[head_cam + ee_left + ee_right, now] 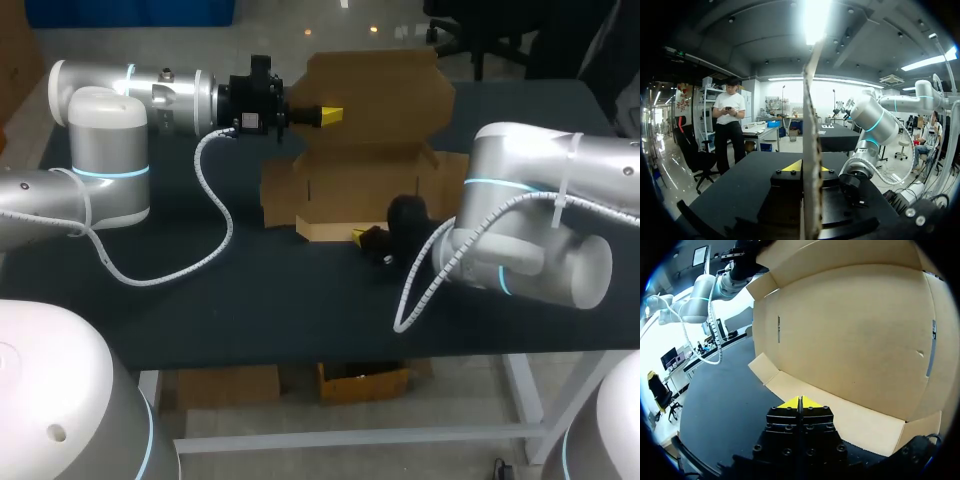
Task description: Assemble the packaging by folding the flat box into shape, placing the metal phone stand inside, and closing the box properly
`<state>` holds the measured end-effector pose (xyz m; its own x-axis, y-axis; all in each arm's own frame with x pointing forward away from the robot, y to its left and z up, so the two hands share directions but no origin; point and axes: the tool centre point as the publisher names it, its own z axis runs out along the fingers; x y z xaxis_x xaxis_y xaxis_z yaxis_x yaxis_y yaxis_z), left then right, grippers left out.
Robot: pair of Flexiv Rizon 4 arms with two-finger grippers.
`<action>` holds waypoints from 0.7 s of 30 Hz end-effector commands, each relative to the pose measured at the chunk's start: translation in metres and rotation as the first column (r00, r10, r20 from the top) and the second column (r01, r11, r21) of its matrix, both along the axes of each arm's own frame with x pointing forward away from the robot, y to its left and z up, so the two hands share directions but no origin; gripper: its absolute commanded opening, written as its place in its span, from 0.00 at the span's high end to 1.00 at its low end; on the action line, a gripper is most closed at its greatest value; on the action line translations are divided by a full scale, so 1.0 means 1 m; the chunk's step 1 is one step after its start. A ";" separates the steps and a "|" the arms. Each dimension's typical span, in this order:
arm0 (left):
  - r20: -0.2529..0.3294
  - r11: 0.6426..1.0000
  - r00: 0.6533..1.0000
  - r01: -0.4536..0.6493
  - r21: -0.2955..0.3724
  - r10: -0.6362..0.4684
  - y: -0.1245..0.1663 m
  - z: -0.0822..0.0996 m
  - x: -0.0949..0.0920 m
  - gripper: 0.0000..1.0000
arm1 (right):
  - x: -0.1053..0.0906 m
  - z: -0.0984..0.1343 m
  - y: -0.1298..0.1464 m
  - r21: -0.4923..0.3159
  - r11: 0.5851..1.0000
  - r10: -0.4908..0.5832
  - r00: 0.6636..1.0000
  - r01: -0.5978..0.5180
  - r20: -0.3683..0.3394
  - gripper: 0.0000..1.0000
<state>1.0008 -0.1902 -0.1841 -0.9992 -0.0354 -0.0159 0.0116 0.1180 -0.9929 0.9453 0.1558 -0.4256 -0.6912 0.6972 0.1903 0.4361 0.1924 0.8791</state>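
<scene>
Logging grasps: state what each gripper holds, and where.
Left gripper pinches the cardboard box's upright lid by its side edge. Right gripper is shut on nothing.

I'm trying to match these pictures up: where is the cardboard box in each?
Head view: cardboard box mid-table, lid upright.
Left wrist view: lid edge-on, inside the left pincer.
Right wrist view: open inside, ahead of the right pincer.
Shared landmark: the black table.

No legible txt, labels or nos. on box (372, 110)
</scene>
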 end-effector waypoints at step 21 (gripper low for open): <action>0.001 1.000 1.000 0.001 -0.002 -0.001 0.000 -0.001 0.000 1.00 | 0.001 -0.010 0.001 0.007 1.000 -0.018 1.000 0.018 -0.008 1.00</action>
<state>1.0008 -0.1902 -0.1842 -0.9992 -0.0354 -0.0159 0.0116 0.1181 -0.9929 0.9457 0.1549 -0.4287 -0.6819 0.7022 0.2047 0.4498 0.1819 0.8744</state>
